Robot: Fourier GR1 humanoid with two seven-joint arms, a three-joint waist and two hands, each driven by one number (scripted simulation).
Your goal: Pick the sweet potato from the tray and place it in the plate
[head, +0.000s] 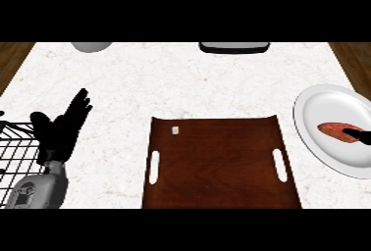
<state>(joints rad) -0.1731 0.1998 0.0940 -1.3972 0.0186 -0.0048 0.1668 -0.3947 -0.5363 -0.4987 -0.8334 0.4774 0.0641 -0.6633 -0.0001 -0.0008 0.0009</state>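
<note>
With the sweet potato [334, 130] already on the plate [319, 105] at frame right and the right robot hand [357, 133] barely visible against it, grip unreadable, withdrawing could drag it off; left robot hand [66, 122] rests open at left.

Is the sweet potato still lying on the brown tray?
No, the sweet potato lies on the white plate at the right, and the brown tray holds only a small white object.

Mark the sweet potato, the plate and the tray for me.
sweet potato [334, 130]: head view, on its orange middle.
plate [319, 100]: head view, on its bare upper-left rim.
tray [217, 166]: head view, on its bare brown floor.
</note>
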